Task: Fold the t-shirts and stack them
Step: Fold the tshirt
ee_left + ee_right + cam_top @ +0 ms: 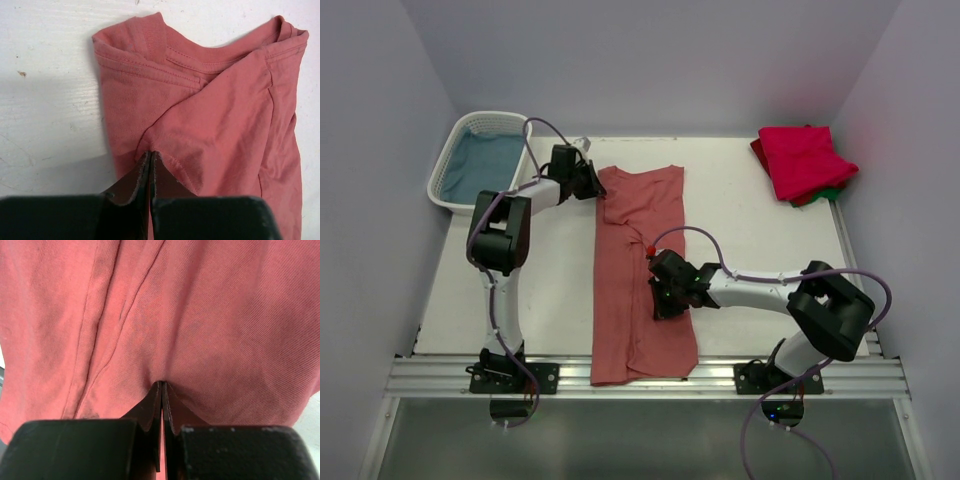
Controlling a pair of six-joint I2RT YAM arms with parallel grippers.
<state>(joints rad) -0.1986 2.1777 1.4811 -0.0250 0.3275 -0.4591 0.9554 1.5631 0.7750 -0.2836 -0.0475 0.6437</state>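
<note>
Table (760, 240): one salmon shirt (625, 260) (two pincers (151, 156) (162, 386) clamping).

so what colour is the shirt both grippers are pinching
Dusty salmon-red t-shirt; clearest in the left wrist view.

The white table (750, 230) carried a dusty salmon-red cloth t-shirt (630, 290) down the frame's middle, a white plastic lattice basket (445, 180) at upper left, and a folded crimson-pink t-shirt (805, 160) over a green t-shirt (832, 192) at upper right.
</note>
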